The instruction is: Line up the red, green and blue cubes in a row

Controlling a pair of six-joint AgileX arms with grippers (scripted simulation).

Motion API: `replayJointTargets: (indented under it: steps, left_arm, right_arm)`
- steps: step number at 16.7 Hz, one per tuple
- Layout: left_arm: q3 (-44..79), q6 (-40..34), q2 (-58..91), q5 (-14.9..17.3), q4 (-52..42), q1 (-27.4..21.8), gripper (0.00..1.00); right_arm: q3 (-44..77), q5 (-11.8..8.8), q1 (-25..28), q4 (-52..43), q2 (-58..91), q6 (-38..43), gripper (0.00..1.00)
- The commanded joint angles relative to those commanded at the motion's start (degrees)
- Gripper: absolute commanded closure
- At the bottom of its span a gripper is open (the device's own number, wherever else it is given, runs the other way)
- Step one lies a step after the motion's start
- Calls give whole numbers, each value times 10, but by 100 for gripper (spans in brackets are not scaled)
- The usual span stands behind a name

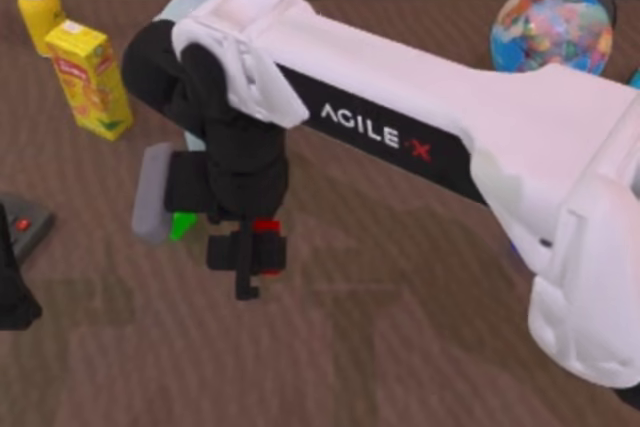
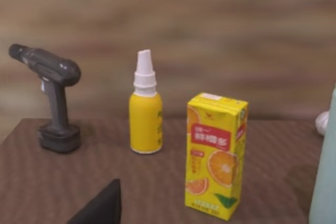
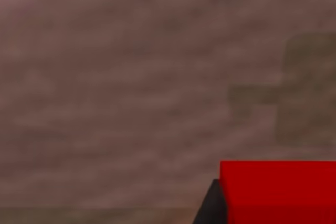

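Red cube (image 1: 265, 226) sits clamped in my right hand (image 1: 250, 252), just right of the green cube (image 1: 182, 225) on the brown tabletop (image 1: 400, 347). Both lie below and right of the yellow juice carton (image 1: 90, 79). Blue cube is hidden. My left hand (image 1: 12, 297) waits at the tabletop's left edge; grip unclear.

Brown table (image 1: 400, 347) bearing juice carton (image 1: 90, 79), yellow bottle (image 1: 38, 7), globe (image 1: 550, 27), green cube (image 1: 182, 225)
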Motion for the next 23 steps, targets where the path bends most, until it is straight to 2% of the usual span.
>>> replayJointTargets:
  steps: [7, 12, 23]
  left_arm:
    - [0, 0, 0, 0, 0, 0, 0]
    - [0, 0, 0, 0, 0, 0, 0]
    - [0, 0, 0, 0, 0, 0, 0]
  right_arm:
    - [-125, 0, 1, 132, 9, 0, 100]
    - [-134, 0, 2, 141, 10, 0, 100]
    - [-134, 0, 2, 141, 10, 0, 17]
